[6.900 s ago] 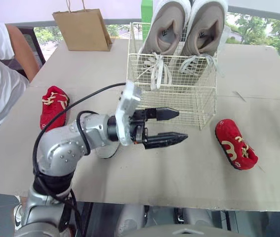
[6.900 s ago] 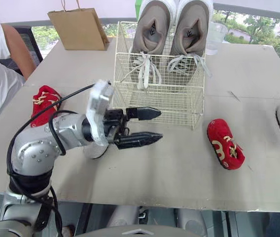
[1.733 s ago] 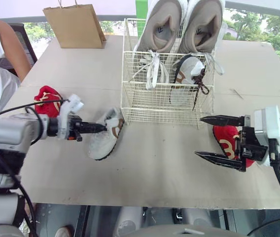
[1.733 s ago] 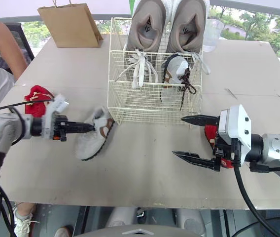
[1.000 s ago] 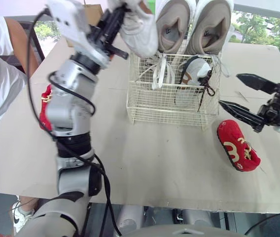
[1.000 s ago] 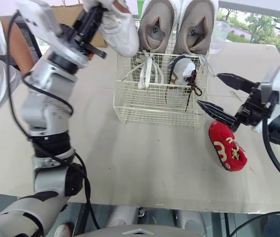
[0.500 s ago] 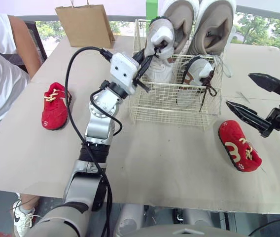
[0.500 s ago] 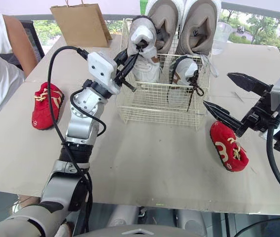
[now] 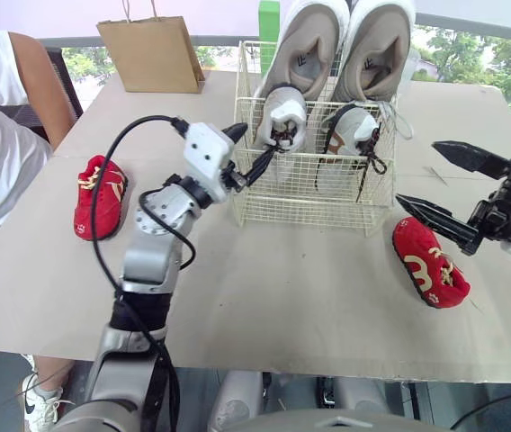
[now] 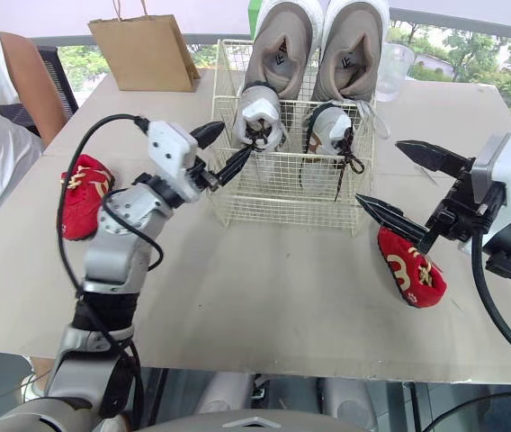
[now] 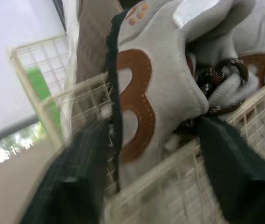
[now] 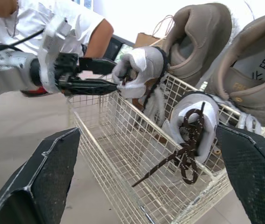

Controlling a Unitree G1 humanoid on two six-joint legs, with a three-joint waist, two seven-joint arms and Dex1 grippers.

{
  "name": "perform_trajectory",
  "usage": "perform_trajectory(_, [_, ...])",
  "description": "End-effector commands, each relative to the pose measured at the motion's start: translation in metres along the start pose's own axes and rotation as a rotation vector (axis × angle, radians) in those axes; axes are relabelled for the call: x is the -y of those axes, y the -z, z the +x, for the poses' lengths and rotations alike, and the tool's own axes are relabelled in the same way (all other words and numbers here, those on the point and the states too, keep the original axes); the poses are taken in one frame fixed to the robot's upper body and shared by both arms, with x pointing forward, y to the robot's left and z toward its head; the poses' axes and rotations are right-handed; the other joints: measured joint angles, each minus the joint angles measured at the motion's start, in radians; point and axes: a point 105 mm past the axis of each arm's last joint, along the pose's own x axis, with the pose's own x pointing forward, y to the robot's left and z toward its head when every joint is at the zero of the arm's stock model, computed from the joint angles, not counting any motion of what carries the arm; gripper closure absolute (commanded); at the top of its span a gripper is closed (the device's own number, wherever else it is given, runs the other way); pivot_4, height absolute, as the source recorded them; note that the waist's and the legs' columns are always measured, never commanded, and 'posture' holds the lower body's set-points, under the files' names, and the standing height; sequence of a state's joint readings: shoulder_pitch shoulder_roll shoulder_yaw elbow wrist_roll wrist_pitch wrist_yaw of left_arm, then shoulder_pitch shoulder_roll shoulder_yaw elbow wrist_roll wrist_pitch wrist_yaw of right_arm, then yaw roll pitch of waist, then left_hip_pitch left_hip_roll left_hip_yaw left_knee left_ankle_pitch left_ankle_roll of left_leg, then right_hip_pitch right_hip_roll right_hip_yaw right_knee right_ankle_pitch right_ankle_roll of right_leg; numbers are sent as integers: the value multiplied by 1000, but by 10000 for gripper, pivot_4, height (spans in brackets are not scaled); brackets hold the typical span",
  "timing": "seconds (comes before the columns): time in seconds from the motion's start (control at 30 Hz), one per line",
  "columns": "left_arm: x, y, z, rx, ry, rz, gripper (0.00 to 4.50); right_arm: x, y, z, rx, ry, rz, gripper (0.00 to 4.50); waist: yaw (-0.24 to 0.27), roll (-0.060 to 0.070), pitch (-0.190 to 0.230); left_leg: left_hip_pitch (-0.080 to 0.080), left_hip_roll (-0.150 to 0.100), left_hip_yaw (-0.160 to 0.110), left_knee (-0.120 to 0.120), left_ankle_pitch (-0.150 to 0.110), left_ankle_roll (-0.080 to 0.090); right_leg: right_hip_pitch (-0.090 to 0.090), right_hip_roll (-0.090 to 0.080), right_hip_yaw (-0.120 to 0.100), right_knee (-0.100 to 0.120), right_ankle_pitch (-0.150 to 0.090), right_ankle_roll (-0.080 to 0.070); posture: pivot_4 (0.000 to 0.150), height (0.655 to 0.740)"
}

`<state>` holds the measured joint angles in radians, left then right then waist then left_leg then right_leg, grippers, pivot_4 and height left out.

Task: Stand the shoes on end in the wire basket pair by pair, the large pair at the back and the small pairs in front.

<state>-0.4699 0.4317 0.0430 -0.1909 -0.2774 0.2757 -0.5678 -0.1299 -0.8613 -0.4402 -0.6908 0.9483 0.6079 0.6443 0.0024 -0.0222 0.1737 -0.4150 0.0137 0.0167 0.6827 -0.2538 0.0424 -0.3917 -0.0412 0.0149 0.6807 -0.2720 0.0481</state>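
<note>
Left gripper (image 9: 261, 139) of mine is spread wide at the basket's (image 9: 309, 193) front left corner. The small white shoe (image 9: 282, 112) sits loose between its fingers, standing on end in front of the big grey shoes (image 9: 305, 45). My right gripper (image 9: 417, 173) gapes wide too, empty, held high and pointing level toward the basket's right side.
</note>
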Motion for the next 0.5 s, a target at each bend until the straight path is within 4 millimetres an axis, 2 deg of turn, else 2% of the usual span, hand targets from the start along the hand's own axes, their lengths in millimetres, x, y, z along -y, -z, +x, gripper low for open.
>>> perform_trajectory(0.03, [-4,-18,-18,-5,19,-76,9754,-3,-6,4,24,-38,-24,0,0,0,0,0,0,0,0,0,0,0,0,0,0,0,0,1500,7400])
perform_trajectory(0.13, [-11,-28,-34,-20,22,-125,9754,-8,-5,8,28,-87,-11,0,-2,0,0,0,0,0,0,0,0,0,0,0,0,0,0,1500,7400])
perform_trajectory(0.23, [-25,-33,-58,-57,20,-215,9754,-19,-3,14,31,-173,-11,0,-3,0,0,-1,0,0,0,0,0,0,-1,0,-1,0,0,1500,7400])
perform_trajectory(0.33, [-34,-30,-77,-108,0,-269,9754,-26,-3,17,43,-221,-3,0,-9,0,0,-1,0,0,0,0,0,-1,-2,0,-1,0,0,1500,7400])
perform_trajectory(0.5, [-30,-18,-99,-195,-1,-326,9754,-35,13,25,0,-277,12,0,-9,0,0,-1,0,0,0,0,0,-1,-4,-1,-2,0,0,1500,7400])
